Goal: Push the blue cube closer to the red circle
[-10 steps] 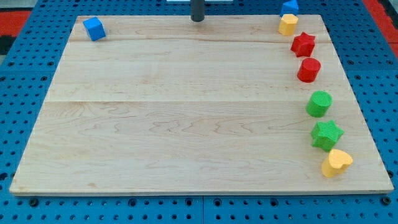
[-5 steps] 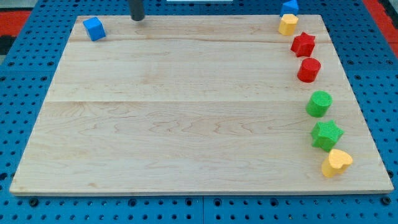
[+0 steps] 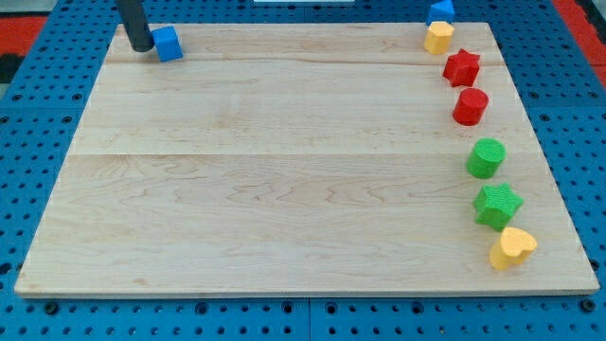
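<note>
Jaws we have none: our arm ends in a plain dark rod that holds nothing, and my tip (image 3: pixel 141 46) rests against the view's left side of the blue cube (image 3: pixel 169 44), touching it or very nearly, near the top left corner of the wooden board (image 3: pixel 284 170). We judge the pushing step to be in hand, since the red circle (image 3: pixel 470 106) stands well apart, far over at the view's right beside the red star (image 3: pixel 462 67). The next move calls for a long, steady shove rightward and slightly toward the view's bottom, keeping behind the cube's middle so it does not slip off the tip.
</note>
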`<state>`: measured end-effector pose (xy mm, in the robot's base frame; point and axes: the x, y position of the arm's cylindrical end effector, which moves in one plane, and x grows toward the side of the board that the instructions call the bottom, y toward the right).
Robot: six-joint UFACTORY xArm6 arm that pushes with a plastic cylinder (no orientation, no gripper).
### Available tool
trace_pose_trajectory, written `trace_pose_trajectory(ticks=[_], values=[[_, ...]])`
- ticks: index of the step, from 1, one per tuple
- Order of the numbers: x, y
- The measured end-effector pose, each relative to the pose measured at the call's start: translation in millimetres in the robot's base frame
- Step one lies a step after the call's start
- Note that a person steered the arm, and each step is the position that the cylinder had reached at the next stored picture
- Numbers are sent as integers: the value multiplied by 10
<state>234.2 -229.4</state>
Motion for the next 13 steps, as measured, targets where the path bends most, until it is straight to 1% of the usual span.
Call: trace_pose_trajectory(ticks=[1, 2, 4, 7, 8, 9, 10, 11, 13], values=[[-338, 0], [-293, 33], [93, 516], [870, 1249], [1020, 1583], [956, 1837], [768, 1851], [735, 1927], [760, 2308]])
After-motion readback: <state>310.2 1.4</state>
